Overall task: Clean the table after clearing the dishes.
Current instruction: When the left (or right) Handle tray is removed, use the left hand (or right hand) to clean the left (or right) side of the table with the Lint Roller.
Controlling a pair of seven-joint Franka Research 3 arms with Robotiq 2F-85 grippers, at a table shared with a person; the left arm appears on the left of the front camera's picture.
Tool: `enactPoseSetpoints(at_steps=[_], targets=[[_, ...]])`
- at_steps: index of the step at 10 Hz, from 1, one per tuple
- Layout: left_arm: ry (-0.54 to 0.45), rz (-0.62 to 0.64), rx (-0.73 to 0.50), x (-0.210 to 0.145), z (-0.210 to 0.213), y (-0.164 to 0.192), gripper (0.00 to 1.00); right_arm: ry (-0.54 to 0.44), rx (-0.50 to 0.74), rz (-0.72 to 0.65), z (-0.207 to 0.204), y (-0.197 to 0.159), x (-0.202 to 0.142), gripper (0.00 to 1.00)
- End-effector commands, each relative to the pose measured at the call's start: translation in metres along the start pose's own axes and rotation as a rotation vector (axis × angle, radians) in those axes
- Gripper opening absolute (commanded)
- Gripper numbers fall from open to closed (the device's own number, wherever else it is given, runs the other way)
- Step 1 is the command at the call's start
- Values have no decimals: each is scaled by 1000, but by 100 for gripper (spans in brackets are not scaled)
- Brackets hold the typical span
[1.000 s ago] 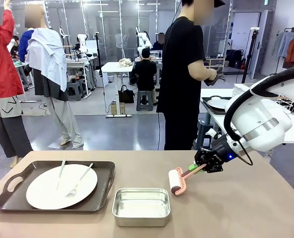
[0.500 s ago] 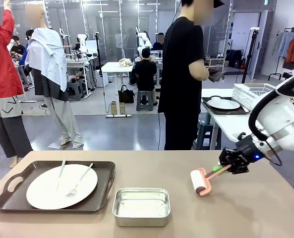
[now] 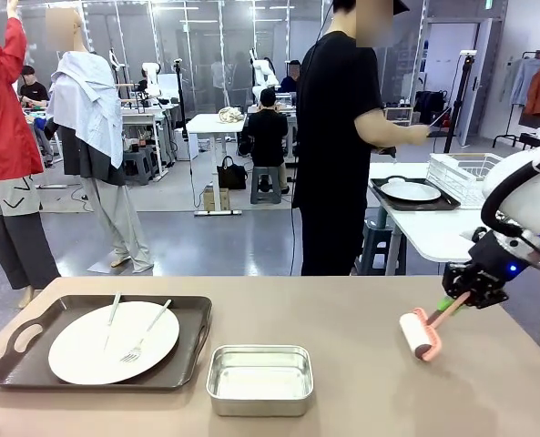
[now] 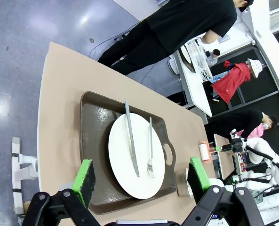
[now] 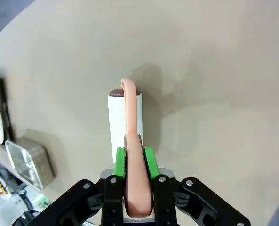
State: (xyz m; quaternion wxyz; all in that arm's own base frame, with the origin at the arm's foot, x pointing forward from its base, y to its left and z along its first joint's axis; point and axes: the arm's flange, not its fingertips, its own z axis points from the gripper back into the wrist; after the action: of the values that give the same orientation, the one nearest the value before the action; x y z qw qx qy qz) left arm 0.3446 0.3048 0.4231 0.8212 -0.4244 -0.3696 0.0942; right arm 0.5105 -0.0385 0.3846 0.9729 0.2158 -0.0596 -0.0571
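The broad matte beige-brown table (image 3: 342,314) carries, at my left end, a dark brown handled tray (image 3: 96,302) bearing a round white plate (image 3: 78,353). It looks fragile and likely to slide, so I'd lift by the tray handles. My left gripper (image 4: 141,173) hangs above it, jaws wide and empty. Far right, my right gripper (image 5: 134,157) clamps the pink handle of a light, stiff white lint roller (image 3: 420,335), whose roll is touching the tabletop.

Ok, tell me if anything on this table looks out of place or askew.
One thing: a tray with a plate, knife and fork sits uncleared at the table's left, while the right tool, shut on the roller, holds it on the bare top. Nothing looks spilled or damaged.
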Motion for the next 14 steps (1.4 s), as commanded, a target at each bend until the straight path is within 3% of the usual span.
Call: enactPoseSetpoints(at_steps=[1, 4, 7, 10, 14], targets=[[-1, -3, -11, 1, 3, -1, 100, 91, -266, 3, -15, -19, -12, 20], [-1, -3, -11, 1, 3, -1, 100, 100, -457, -32, 3, -13, -14, 20], [-1, -3, -11, 1, 3, -1, 100, 71, -573, -72, 10, -3, -9, 20], [-1, -3, -11, 1, 3, -1, 100, 20, -531, -8, 37, 21, -15, 20], [-1, -3, -11, 1, 3, -1, 100, -38, -583, 4, 71, 35, -29, 20]])
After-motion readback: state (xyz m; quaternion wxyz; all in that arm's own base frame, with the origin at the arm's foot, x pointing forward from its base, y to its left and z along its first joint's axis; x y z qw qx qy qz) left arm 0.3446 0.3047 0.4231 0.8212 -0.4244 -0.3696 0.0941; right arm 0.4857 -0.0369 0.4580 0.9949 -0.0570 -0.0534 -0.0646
